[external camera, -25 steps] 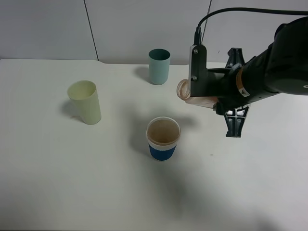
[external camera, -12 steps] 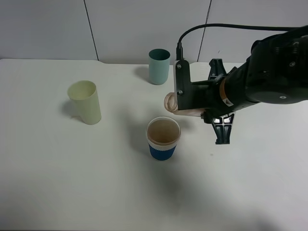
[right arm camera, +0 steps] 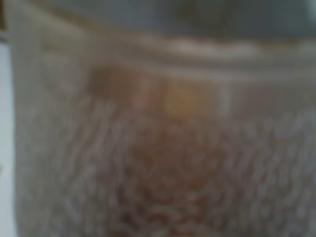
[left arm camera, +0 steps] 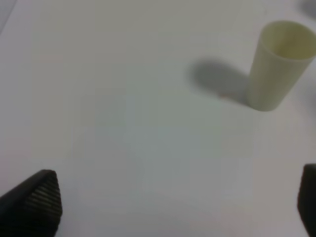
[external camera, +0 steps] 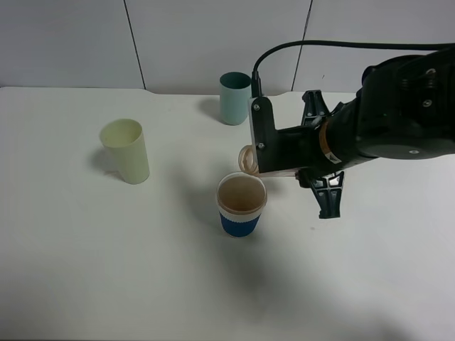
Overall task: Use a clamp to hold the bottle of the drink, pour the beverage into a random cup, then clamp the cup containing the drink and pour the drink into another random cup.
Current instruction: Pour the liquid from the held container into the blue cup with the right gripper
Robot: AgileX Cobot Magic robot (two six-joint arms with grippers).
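In the right gripper's [external camera: 288, 158] clamp lies the bottle [external camera: 247, 160], long axis near horizontal, mouth pointing away from the gripper over the blue-sleeved cup [external camera: 241, 204] (its rim just below). The left gripper [left arm camera: 171, 202] gapes wide above the desk [left arm camera: 123, 123].

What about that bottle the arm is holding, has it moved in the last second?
Yes. The bottle has shifted left, toward the blue cup; its mouth is now above the cup's rim, where before it was off to the right.
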